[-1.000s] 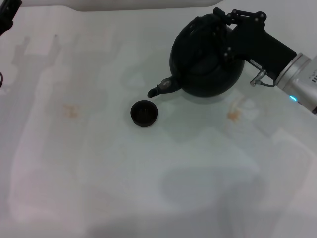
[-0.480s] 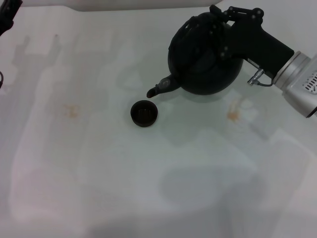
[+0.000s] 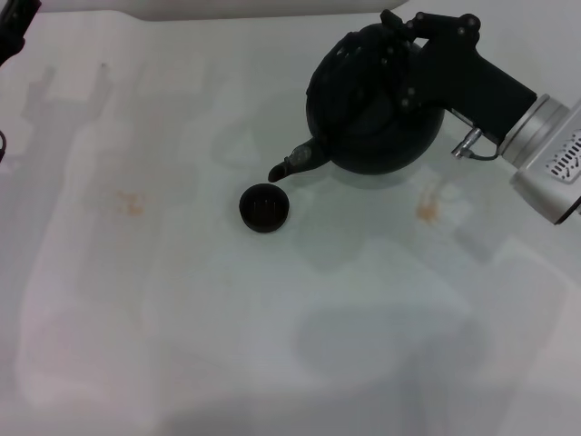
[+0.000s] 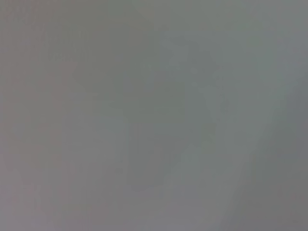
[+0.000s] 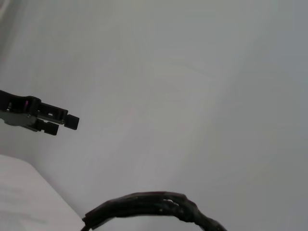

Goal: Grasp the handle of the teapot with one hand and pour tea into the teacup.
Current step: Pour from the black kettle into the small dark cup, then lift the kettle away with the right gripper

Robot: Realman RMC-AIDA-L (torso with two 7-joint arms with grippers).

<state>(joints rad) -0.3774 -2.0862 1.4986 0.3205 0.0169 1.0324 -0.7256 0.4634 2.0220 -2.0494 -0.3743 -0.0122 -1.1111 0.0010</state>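
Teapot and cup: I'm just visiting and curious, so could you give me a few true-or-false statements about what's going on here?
1. The right pincer is at the teapot's handle. True.
2. The spout points away from the cup. False: it points toward it.
3. The cup lies tipped on its side. False: it stands upright on the table.
4. The left pincer is far from the teapot. True.

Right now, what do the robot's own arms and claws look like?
The right claw is matte black, blocky, with linked fingers and small screws. Behind it comes a silver metal wrist ring, then a white arm casing with dark vent slots, and a thin grey cable loops below. Of the left claw, only slim black fingers with a squared tip show.
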